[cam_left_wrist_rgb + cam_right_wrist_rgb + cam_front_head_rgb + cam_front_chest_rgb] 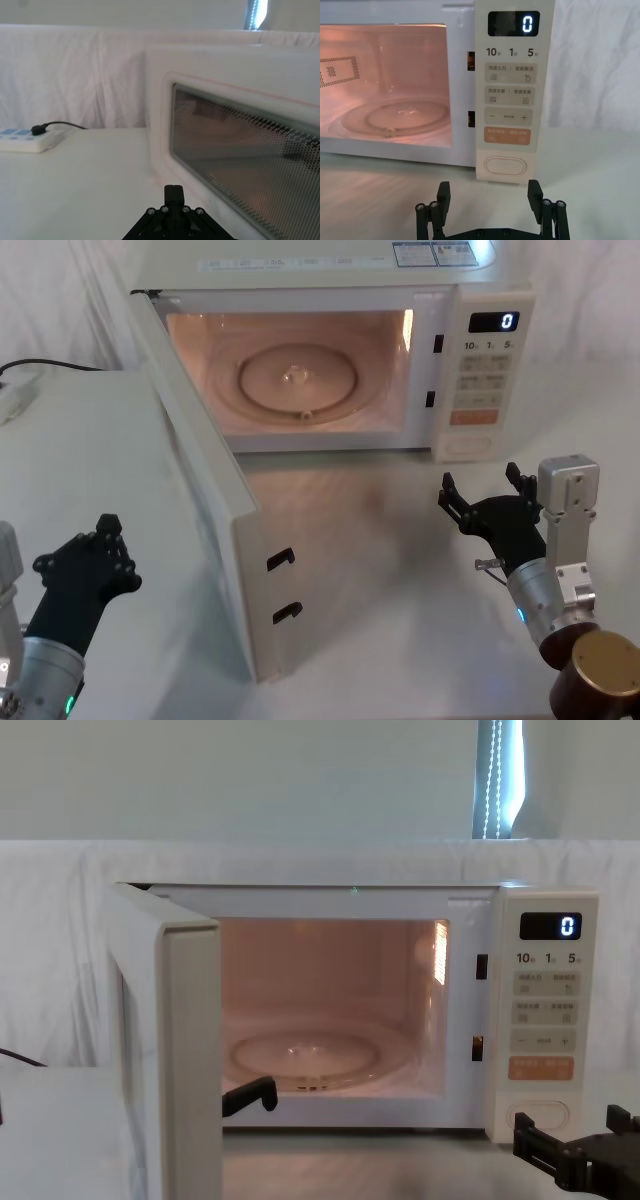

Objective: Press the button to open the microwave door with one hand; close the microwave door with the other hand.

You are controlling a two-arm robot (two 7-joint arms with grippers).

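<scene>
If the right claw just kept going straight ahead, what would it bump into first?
Probably the microwave's control panel, around the button. The right claw is open and points at it, with bare table between.

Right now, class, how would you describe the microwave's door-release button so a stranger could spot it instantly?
Find the cream microwave with its door swung open. Go down its control panel, past the lit "0" display. The button is the lowest key: a wide cream oval, directly under the orange rectangular key.
</scene>
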